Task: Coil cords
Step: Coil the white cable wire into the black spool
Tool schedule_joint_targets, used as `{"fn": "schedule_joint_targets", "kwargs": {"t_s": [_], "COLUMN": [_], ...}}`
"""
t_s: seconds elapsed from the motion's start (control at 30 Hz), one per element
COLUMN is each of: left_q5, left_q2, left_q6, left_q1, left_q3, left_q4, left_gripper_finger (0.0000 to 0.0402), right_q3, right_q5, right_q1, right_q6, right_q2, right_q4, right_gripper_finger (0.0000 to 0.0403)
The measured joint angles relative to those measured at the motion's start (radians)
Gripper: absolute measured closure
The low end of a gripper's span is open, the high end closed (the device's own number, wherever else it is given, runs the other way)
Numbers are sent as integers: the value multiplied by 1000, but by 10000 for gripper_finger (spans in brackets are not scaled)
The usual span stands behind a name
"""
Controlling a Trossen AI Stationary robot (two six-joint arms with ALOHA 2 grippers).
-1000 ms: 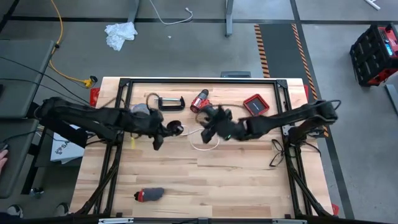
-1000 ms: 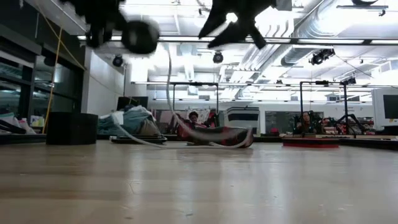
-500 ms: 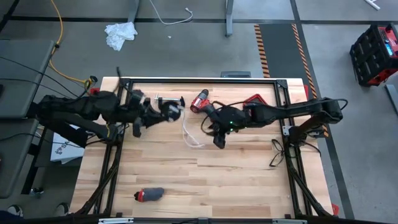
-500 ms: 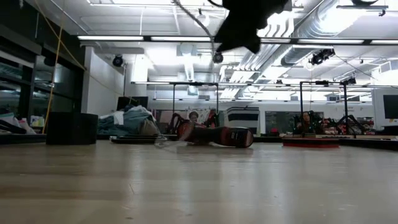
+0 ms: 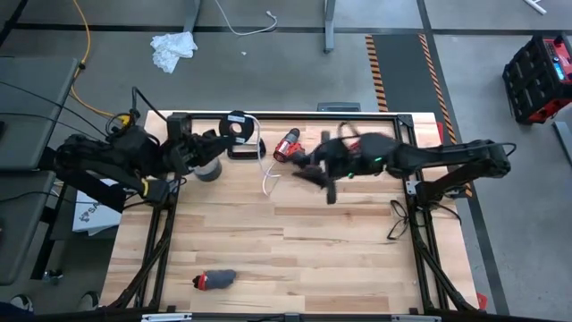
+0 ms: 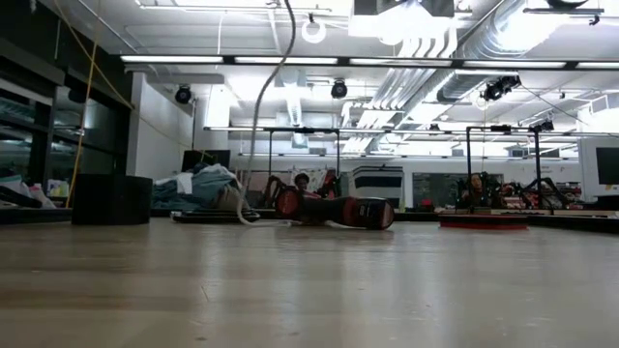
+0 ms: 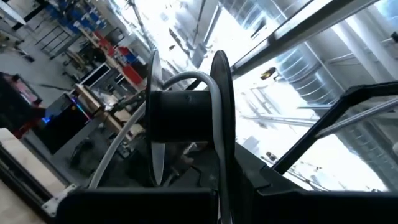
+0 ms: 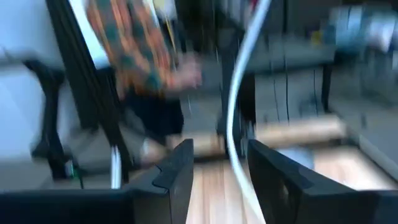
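The cord is a thin white cable [image 5: 266, 170] ending in a small black spool-like disc [image 5: 237, 125] with a pale centre. My left gripper [image 5: 225, 134] holds the disc up over the table's far left edge, shut on it. In the left wrist view the cable [image 7: 186, 79] loops over the disc's core [image 7: 180, 118]. From there it hangs down, and its lower end [image 6: 250, 218] lies on the table. My right gripper [image 5: 313, 174] hovers open to the right of the cable. In the right wrist view the cable [image 8: 235, 118] runs ahead between its fingers; touch cannot be told. My left gripper is shut on the black disc's edge [image 7: 214, 177]; the gripper's own body hides the exact place of contact. The fingers slant upward from the table's left. The disc is lifted clear, its flat sides level, and the cable trails off the core, hanging slack.
A red drill [image 5: 288, 145] and a black clamp [image 5: 243, 150] lie at the far edge, and a grey roll [image 5: 207, 170] sits under the left arm. A small red-and-black tool [image 5: 214, 280] lies near the front edge. A black frame [image 5: 295, 116] borders the table.
My left gripper has risen and drawn back toward the table's far left, tipping upward with the disc. The cable, which lay looped on the table, is pulled up and now hangs with only its end down. My right gripper has risen, turned level and drifted right.
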Motion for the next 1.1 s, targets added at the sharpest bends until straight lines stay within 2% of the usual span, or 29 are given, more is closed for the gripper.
{"fn": "schedule_joint_targets", "kwargs": {"t_s": [0.23,0.4,0.47,0.53,0.63,0.73,0.83,1.0,1.1], "left_q5": [36,49,35,5,-30,-36,-35,-45,-46], "left_q2": [11,10,8,5,11,20,33,84,133], "left_q6": [46,68,110,137,107,97,173,367,478], "left_q1": [-6,10,15,19,15,-11,-40,-69,-74], "left_q3": [0,0,0,1,-1,-1,-1,-1,15], "left_q4": [18,-2,-106,-304,-635,-848,-927,-916,-925], "left_gripper_finger": [399,399,399,399,399,399,399,399,399], "right_q3": [3,54,66,73,75,74,74,75,118], "right_q5": [65,73,73,98,145,145,142,157,202], "right_q1": [0,0,0,0,0,11,36,67,74], "right_q6": [-19,-27,-27,-11,23,63,68,38,13], "right_q2": [-36,-1,11,10,8,21,51,139,200], "right_q4": [163,163,140,78,-88,-228,-292,-200,-212], "right_gripper_finger": [259,259,259,259,259,259,259,259,259]}}
